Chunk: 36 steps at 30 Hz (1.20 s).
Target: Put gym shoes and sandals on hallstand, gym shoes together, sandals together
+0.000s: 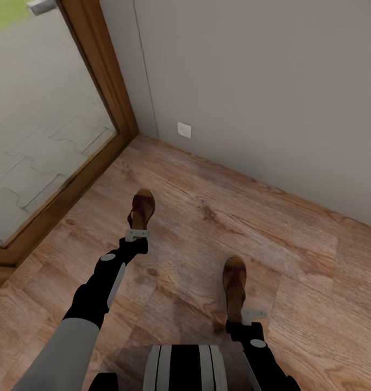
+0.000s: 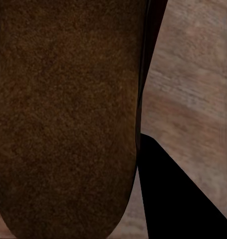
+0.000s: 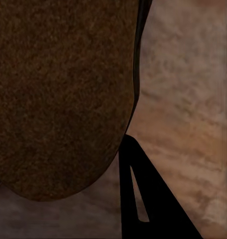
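Note:
Two dark brown sandals are in the head view over the corridor floor (image 1: 299, 255). My left gripper (image 1: 137, 234) is shut on the heel end of the left sandal (image 1: 143, 208), whose toe points toward the wall. My right gripper (image 1: 252, 314) is shut on the heel end of the right sandal (image 1: 234, 281). In each wrist view a brown suede-like sandal face, the left sandal (image 2: 63, 119) and the right sandal (image 3: 58, 94), sits close to the lens beside a dark finger (image 2: 173, 199) (image 3: 148, 199). The gym shoes and the hallstand are out of view.
A glass door with a brown wooden frame (image 1: 101, 87) runs along the left. A grey wall (image 1: 261, 81) with a white socket (image 1: 184, 130) closes the far side, meeting the door in a corner. My trunk (image 1: 185, 366) is at the near edge.

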### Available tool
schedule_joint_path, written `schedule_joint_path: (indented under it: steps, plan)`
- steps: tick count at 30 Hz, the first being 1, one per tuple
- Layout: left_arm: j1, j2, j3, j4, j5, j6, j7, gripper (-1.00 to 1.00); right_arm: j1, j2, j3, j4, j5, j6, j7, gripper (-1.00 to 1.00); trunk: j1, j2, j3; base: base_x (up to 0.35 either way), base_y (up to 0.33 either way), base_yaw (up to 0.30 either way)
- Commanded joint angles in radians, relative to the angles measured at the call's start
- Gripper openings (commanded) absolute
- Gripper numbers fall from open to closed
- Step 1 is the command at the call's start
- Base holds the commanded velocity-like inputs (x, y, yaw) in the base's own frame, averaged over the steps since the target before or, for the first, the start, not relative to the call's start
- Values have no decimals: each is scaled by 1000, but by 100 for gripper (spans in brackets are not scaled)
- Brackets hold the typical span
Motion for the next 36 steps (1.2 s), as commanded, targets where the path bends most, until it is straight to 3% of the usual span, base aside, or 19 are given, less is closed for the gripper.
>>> schedule_joint_path:
  steps: [1,9,13,16,18,19,22,26,28,33,36]
  plan:
    - [0,0,3,-2,-12,5,-8,-100,0,-1,0,-1,10,6,-1,-100,-1,0,3,0,0,0]
    - [17,5,8,8,-16,5,-7,-100,0,-4,1,-2,11,2,0,-100,-4,2,34,0,0,0]
    - [71,18,12,13,-19,4,-1,-100,0,-3,2,-3,11,-1,-1,-100,-6,3,50,0,0,0]
    - [148,54,14,15,-16,-13,4,-100,0,-3,2,-2,12,-54,-3,-100,-7,4,62,0,0,0]
    - [184,61,17,16,-16,-50,6,-100,0,-3,2,-3,12,-66,-4,-100,-8,4,71,0,0,0]
    - [255,69,48,17,-18,-140,8,-100,0,-6,0,-7,12,-77,-3,-100,-9,4,76,0,0,0]
    - [307,72,84,19,-19,-177,7,-100,0,-8,-1,-19,12,-80,-4,-100,-10,5,92,0,0,0]
    - [353,74,122,40,-20,-197,6,-100,0,-21,-1,-26,19,-81,-4,-100,-12,6,114,0,0,0]
    - [371,75,142,66,-21,-228,5,-100,0,-43,-1,-26,26,-84,-3,-100,-13,6,125,0,0,0]
    - [397,78,163,178,-22,-366,5,-100,18,-89,-1,-26,32,-147,-5,-100,-15,8,152,0,0,0]
    - [402,82,167,261,-22,-447,6,-100,50,-99,-4,-26,33,-214,-5,-100,-16,8,168,0,0,0]
